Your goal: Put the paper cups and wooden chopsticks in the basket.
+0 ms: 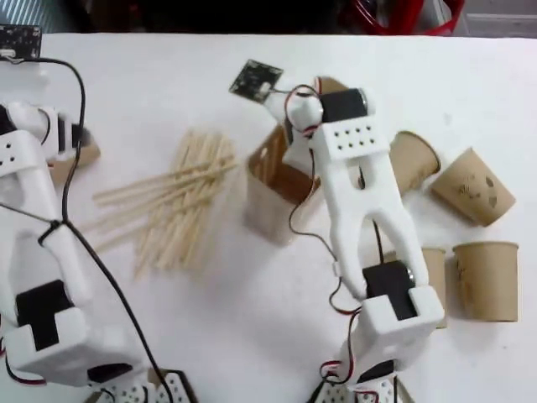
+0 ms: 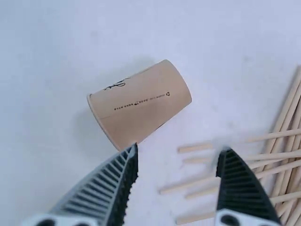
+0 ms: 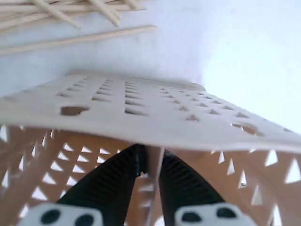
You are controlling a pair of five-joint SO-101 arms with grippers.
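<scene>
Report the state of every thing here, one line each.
Left gripper: open, over the table.
Right gripper: shut on the basket wall.
Basket: held by its wall.
Near cup: on its side, out of the basket.
Chopsticks: loose pile on the table.
Other cups: on the table, out of the basket.
</scene>
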